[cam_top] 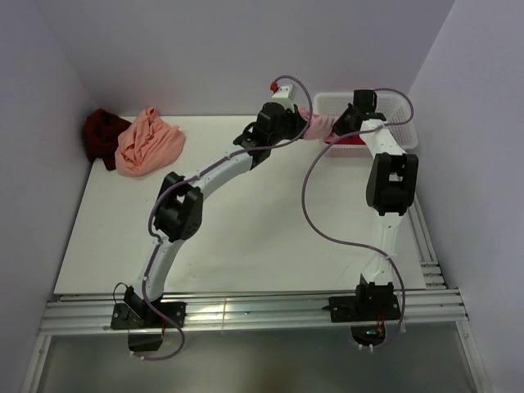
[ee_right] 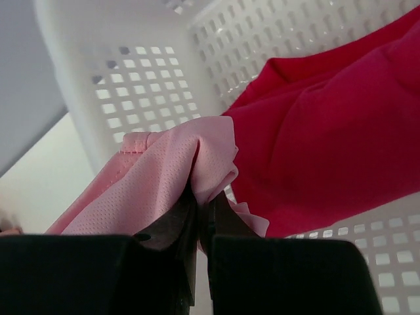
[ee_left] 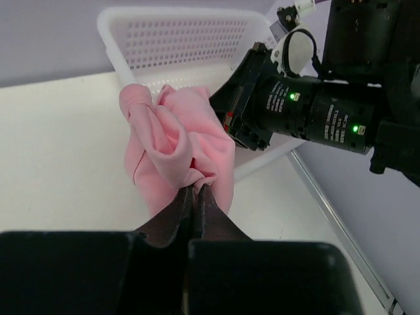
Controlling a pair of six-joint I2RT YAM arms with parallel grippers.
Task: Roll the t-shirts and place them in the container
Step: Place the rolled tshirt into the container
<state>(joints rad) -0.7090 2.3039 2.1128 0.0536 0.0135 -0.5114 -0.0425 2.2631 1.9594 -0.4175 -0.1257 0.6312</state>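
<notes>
Far left on the surface (cam_top: 246, 246), a maroon shirt (cam_top: 100, 135) and a peach shirt (cam_top: 147, 143) lie heaped. The left hand (ee_left: 195, 191) and right hand (ee_right: 205, 205) each pinch the light pink shirt (ee_left: 174, 141), slung between them at the basket (ee_right: 131, 79) rim, likely to spread it out. A crimson shirt (ee_right: 328, 125) lies inside.

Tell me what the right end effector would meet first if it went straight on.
The right end effector grips the light pink t-shirt; beyond that, probably the crimson t-shirt in the basket; depth unclear.
</notes>
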